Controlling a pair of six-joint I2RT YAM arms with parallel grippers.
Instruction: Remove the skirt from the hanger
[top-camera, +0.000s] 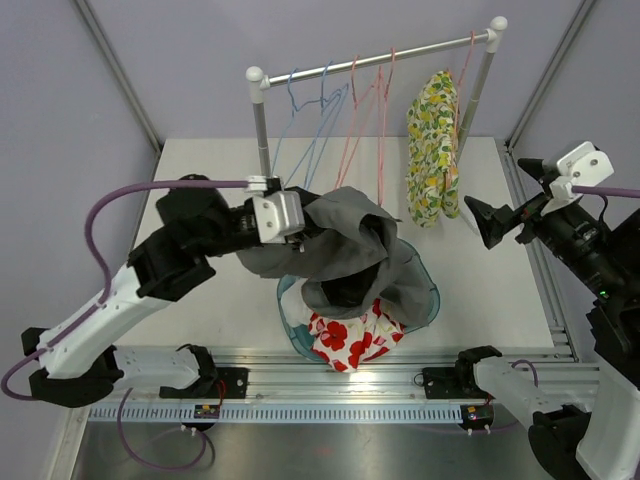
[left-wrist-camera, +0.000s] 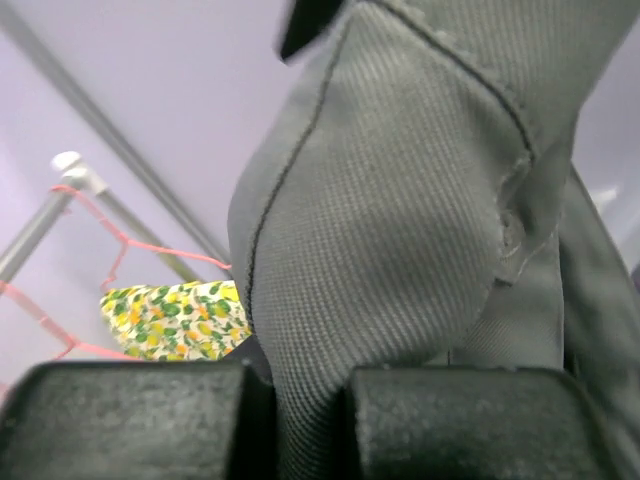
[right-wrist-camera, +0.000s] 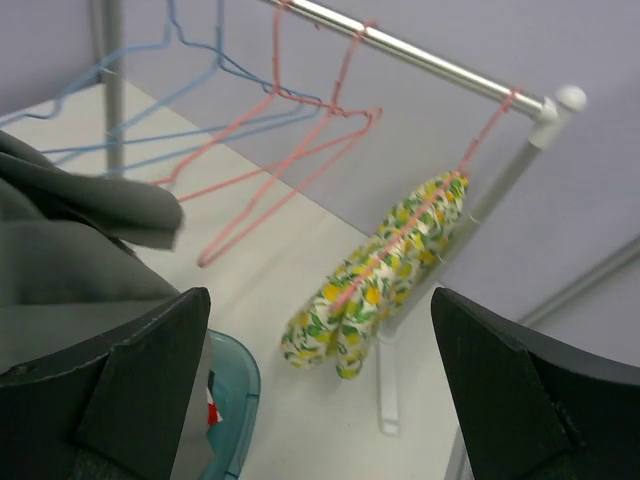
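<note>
A grey skirt (top-camera: 340, 250) hangs bunched from my left gripper (top-camera: 298, 228) above a teal basket (top-camera: 430, 300). In the left wrist view the skirt (left-wrist-camera: 400, 230) fills the middle and right of the frame and a fold of it is pinched between my shut left gripper (left-wrist-camera: 310, 410). The skirt's edge shows at the left of the right wrist view (right-wrist-camera: 70, 250). My right gripper (top-camera: 480, 222) is open and empty, right of a lemon-print garment (top-camera: 432, 150) that hangs on a pink hanger at the rail's right end. In the right wrist view that gripper (right-wrist-camera: 320, 350) frames the garment (right-wrist-camera: 385, 270).
A clothes rail (top-camera: 380, 60) stands at the back with bare blue hangers (top-camera: 310, 120) and pink hangers (top-camera: 365, 110). The basket holds a red-and-white floral cloth (top-camera: 355, 335). The rail's right post (right-wrist-camera: 500, 200) is near my right gripper.
</note>
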